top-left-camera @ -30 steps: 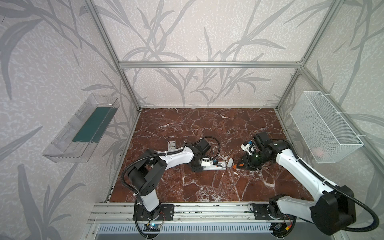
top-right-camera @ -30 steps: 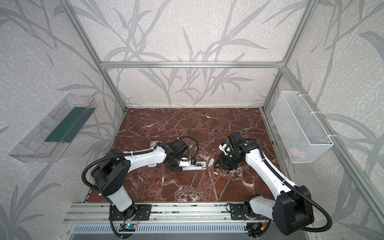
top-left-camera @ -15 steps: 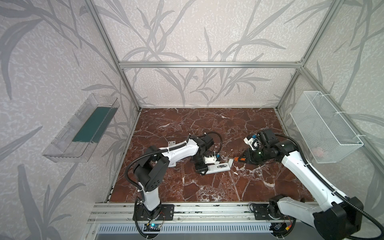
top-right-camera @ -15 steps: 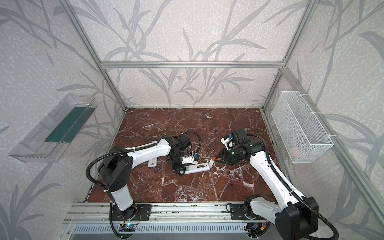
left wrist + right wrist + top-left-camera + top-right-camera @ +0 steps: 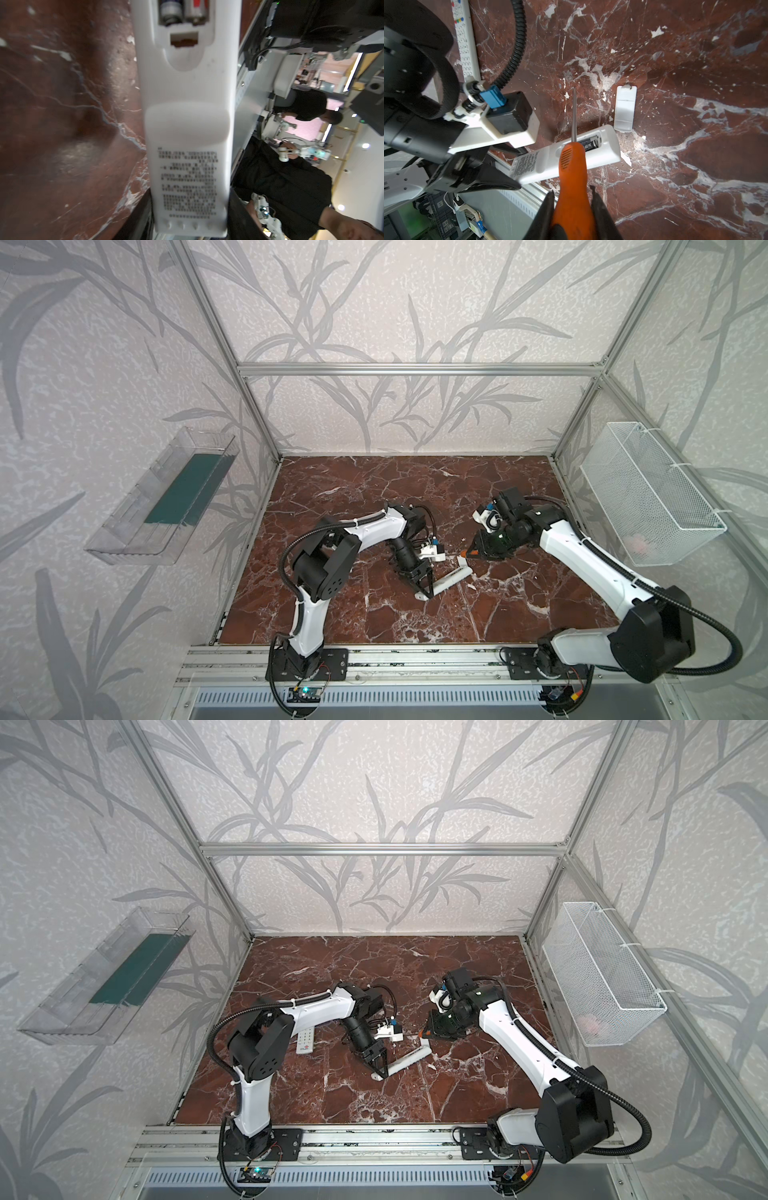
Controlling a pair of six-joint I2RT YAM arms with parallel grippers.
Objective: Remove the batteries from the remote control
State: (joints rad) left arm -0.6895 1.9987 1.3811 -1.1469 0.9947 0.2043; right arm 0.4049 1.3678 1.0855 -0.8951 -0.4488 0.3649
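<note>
My left gripper (image 5: 424, 588) (image 5: 380, 1067) (image 5: 190, 224) is shut on the printed end of the white remote control (image 5: 446, 580) (image 5: 406, 1061) (image 5: 187, 124) (image 5: 550, 162), which is tilted with its back up. Its compartment is open, and two batteries (image 5: 182, 12) lie side by side in it; one dark battery (image 5: 590, 143) shows in the right wrist view. My right gripper (image 5: 473, 551) (image 5: 429, 1032) (image 5: 573, 207) is shut on the orange-handled screwdriver (image 5: 572, 166), whose thin shaft passes over the compartment without clearly touching it.
A small white cover piece (image 5: 625, 108) lies on the marble just past the remote's far end. A second white remote (image 5: 305, 1042) (image 5: 466, 41) lies under my left arm. A wire basket (image 5: 648, 497) and a clear tray (image 5: 166, 497) hang on the side walls.
My left gripper has swung the remote round toward the front and tilted it. My right gripper with the screwdriver has drawn back a little from the remote's end.
</note>
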